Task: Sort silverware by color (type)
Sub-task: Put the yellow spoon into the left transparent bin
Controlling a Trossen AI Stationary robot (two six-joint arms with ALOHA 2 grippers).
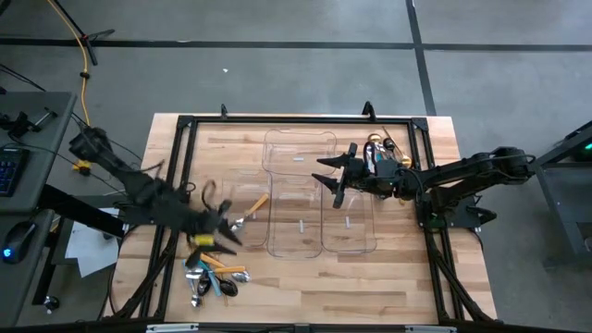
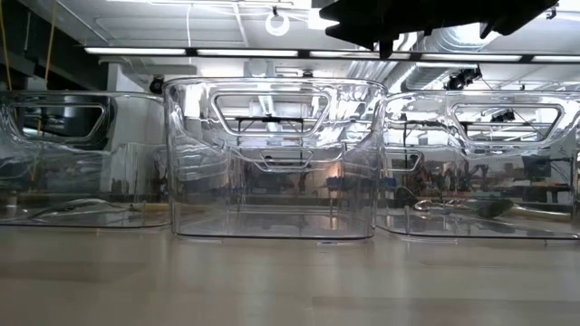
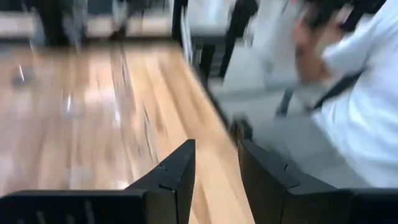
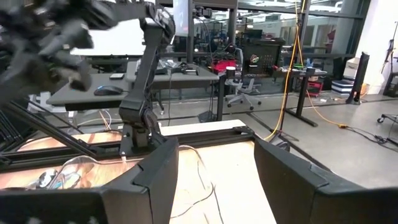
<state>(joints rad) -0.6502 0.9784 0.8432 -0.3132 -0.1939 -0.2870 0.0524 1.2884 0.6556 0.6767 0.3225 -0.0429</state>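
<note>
On the tabletop [image 1: 407,277], clear trays [image 1: 301,199] sit beside the left claw [image 1: 225,228]; silverware [image 1: 213,273] lies heaped just below it. Fingers apart, empty: settle over one piece before closing. The right claw [image 1: 335,178] waits open above the trays.

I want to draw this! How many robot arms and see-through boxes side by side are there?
Robot arms: 2, the left arm and the right arm
Clear bins side by side: 3
Total: 5

Grey concrete floor [image 1: 277,83], desks [image 4: 93,93] and office chairs [image 4: 239,93] beyond, ceiling strip lights [image 2: 181,51]
</note>
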